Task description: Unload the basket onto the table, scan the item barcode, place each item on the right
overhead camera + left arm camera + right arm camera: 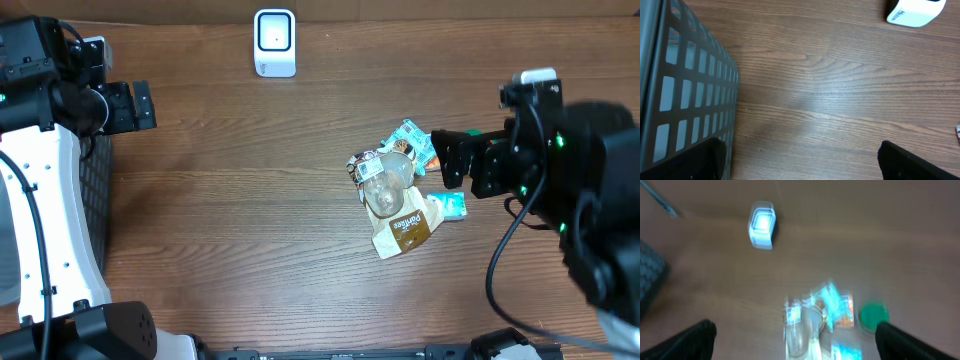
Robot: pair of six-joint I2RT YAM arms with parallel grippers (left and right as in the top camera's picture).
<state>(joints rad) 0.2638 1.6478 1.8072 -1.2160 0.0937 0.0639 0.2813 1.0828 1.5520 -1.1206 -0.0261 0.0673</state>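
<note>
Left claw (147,105) and right claw (441,160) hover at opposite sides, facing inward, both spread wide, empty.

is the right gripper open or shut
The right gripper is open: its fingers sit at opposite edges of the wrist view, nothing held between them.

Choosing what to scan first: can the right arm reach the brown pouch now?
Likely yes: the right gripper, jaws open, is high above the table, off to the side of the brown pouch, whose lower half lies uncovered.
</note>
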